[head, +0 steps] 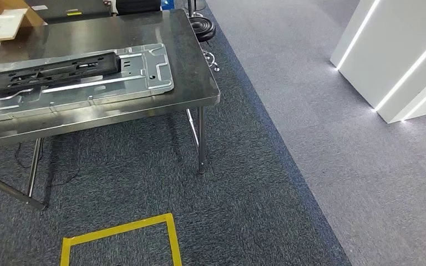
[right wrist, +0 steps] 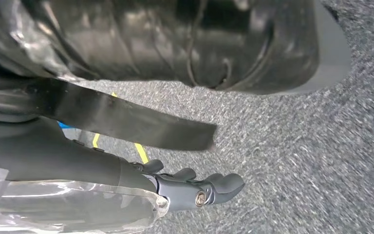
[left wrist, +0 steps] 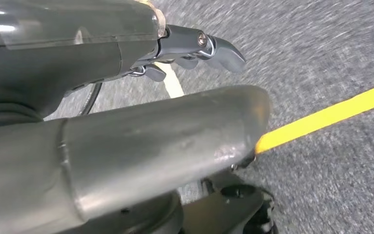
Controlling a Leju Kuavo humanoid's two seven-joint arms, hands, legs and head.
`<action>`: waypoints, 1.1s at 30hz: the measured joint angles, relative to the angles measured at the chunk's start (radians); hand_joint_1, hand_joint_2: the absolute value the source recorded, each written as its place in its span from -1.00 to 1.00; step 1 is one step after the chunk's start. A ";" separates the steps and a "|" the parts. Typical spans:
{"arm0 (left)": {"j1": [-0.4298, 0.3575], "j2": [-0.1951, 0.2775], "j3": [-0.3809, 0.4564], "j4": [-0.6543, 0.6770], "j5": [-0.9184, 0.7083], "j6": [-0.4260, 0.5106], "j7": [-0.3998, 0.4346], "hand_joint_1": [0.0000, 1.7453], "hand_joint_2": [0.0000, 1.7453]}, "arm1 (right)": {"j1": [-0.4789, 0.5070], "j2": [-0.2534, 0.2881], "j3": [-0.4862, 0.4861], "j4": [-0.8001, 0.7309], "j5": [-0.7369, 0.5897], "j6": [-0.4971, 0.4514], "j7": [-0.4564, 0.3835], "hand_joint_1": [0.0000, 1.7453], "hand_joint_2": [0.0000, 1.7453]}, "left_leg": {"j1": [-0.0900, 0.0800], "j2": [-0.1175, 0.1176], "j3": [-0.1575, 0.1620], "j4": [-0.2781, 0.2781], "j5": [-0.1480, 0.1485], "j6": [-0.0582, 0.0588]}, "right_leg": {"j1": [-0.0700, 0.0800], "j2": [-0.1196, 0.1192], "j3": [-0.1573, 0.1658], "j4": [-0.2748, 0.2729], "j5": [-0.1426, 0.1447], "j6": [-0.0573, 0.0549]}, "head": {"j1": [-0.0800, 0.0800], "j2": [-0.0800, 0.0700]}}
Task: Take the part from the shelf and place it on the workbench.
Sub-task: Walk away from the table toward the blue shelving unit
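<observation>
A black part is lying flat on a grey metal sheet on the steel workbench, toward the far left of the head view. Yellow tape is marking a square on the dark carpet near the bench legs. The left hand is hanging over the carpet, fingers loosely apart and holding nothing (a yellow line crosses beneath it). The right hand is likewise hanging empty, fingers slightly spread.

black part flat on workbench
</observation>
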State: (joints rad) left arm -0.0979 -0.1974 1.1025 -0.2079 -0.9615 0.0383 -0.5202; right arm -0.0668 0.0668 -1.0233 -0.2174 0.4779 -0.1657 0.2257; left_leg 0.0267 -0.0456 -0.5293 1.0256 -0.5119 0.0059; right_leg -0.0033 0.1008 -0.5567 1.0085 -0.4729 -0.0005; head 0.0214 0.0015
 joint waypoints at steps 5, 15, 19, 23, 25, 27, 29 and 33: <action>-0.003 0.003 0.000 0.000 0.001 -0.002 -0.008 -1.00 -1.00 | 0.007 0.001 0.007 0.000 0.020 -0.002 -0.016 -1.00 -1.00 | -0.003 0.037 0.007 -0.016 0.008 0.036 | -0.004 -0.030 -0.026 0.045 -0.026 0.025 | 0.001 0.000; 0.000 0.007 0.000 0.000 0.011 -0.001 -0.010 -1.00 -1.00 | 0.003 0.000 0.020 0.001 0.040 -0.018 -0.034 -1.00 -1.00 | -0.013 0.145 0.022 -0.021 -0.005 0.032 | 0.013 -0.156 -0.005 0.013 -0.008 -0.003 | 0.001 0.000; -0.004 0.008 0.001 0.000 0.011 -0.002 -0.007 -1.00 -1.00 | 0.004 -0.003 0.020 0.001 0.053 -0.029 -0.047 -1.00 -1.00 | -0.013 0.154 0.033 -0.025 -0.012 0.012 | 0.013 -0.133 0.009 -0.023 0.005 -0.019 | 0.001 0.000; 0.003 0.010 0.002 0.000 0.014 -0.004 -0.006 -1.00 -1.00 | 0.002 -0.002 0.021 0.001 0.058 -0.035 -0.053 -1.00 -1.00 | -0.009 0.058 -0.044 0.146 -0.109 0.001 | 0.001 -0.094 0.021 -0.045 0.020 -0.026 | 0.000 0.000; 0.009 0.010 0.002 0.000 0.007 -0.011 -0.004 -1.00 -1.00 | 0.001 -0.001 0.023 0.001 0.065 -0.035 -0.047 -1.00 -1.00 | -0.007 0.052 -0.096 0.239 -0.133 -0.005 | 0.000 -0.068 0.019 -0.040 0.018 -0.026 | 0.000 0.000; 0.010 0.010 0.002 0.000 0.008 -0.017 -0.005 -1.00 -1.00 | 0.003 0.000 0.027 0.001 0.070 -0.035 -0.044 -1.00 -1.00 | -0.004 0.049 -0.089 0.205 -0.085 -0.011 | -0.002 -0.041 0.017 -0.028 0.012 -0.021 | 0.000 0.000; 0.008 0.010 0.002 0.000 0.006 -0.020 -0.006 -1.00 -1.00 | 0.003 0.000 0.029 0.002 0.072 -0.035 -0.042 -1.00 -1.00 | 0.002 0.021 -0.040 0.089 -0.022 -0.015 | -0.004 -0.017 0.012 -0.008 0.002 -0.009 | 0.000 0.000; 0.007 0.005 0.001 0.000 -0.009 -0.025 -0.004 -1.00 -1.00 | 0.005 0.000 0.030 0.002 0.074 -0.034 -0.038 -1.00 -1.00 | 0.000 0.001 -0.013 0.017 -0.008 0.008 | -0.005 0.018 -0.008 0.019 -0.012 0.017 | 0.001 0.000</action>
State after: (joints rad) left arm -0.0912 -0.1923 1.1037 -0.2079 -0.9709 0.0135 -0.5243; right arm -0.0618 0.0671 -0.9930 -0.2153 0.5517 -0.1995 0.1874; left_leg 0.0269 -0.0441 -0.5420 1.0428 -0.5194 0.0136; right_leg -0.0082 0.1192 -0.5648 1.0277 -0.4853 0.0160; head 0.0223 0.0013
